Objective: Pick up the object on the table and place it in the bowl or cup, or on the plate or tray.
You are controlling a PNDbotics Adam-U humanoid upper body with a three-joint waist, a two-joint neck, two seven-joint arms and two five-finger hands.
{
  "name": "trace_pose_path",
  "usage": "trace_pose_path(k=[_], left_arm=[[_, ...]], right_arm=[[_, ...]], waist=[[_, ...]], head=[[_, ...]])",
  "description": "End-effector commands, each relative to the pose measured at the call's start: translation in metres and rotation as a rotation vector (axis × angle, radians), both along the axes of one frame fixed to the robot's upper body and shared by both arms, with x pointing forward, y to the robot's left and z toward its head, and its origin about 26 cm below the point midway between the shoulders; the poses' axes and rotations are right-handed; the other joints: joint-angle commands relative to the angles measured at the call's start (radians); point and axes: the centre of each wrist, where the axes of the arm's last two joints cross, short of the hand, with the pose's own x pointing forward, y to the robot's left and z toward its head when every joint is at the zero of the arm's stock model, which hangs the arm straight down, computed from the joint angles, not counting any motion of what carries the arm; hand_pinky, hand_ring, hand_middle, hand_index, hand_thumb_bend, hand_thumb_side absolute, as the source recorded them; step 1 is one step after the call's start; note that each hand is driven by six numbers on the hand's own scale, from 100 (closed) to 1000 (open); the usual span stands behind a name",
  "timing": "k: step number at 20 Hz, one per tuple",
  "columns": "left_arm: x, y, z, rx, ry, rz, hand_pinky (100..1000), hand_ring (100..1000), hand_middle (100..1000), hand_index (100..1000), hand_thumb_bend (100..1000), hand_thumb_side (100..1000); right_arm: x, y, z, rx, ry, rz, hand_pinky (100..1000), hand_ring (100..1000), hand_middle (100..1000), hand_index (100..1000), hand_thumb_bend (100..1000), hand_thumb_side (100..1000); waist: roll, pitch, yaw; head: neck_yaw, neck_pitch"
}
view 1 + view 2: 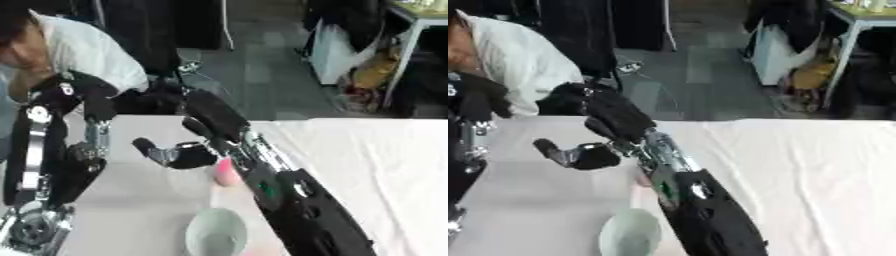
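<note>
A small pink object (226, 173) lies on the white table (376, 165), half hidden under my right forearm. My right arm comes in from the lower right, and my right hand (185, 154) hovers just left of and beyond the pink object, with one finger stretched out to the left and nothing in it. A pale green bowl (215, 233) stands near the front edge, left of the forearm and nearer than the object. My left arm (52, 145) is folded up at the left edge, and its hand (84, 172) shows as a dark shape with silver fingers.
A person in a white top (87, 50) leans in at the far left edge of the table. Beyond the table are dark floor, bags and a table leg (404, 60). The white cloth stretches bare to the right.
</note>
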Motion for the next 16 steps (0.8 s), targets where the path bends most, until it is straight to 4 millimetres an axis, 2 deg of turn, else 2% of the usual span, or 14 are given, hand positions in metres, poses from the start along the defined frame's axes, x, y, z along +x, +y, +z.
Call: trace_pose_path(k=[1,6,16], left_arm=[[-0.002,-0.001,0.007,0.0,-0.021,-0.011,522,384,545,624,100,673],[-0.002,-0.001,0.007,-0.002,-0.021,-0.014,523,385,545,624,100,673],[-0.002,-0.001,0.007,-0.001,-0.021,-0.014,525,386,546,625,100,671]], right_arm=[[0.005,0.008,0.002,-0.048,-0.058,-0.036,100,609,772,879,504,619],[0.017,0.002,-0.008,-0.108,-0.105,-0.115,100,602,770,882,546,597],[0.031,-0.017,-0.013,-0.075,-0.126,-0.279,100,601,767,871,519,602]], waist=[[0.007,-0.008,0.002],[0.007,-0.006,0.005],[0.008,-0.007,0.006]], head=[[-0.003,-0.008],[0.003,-0.013],[0.003,-0.025]])
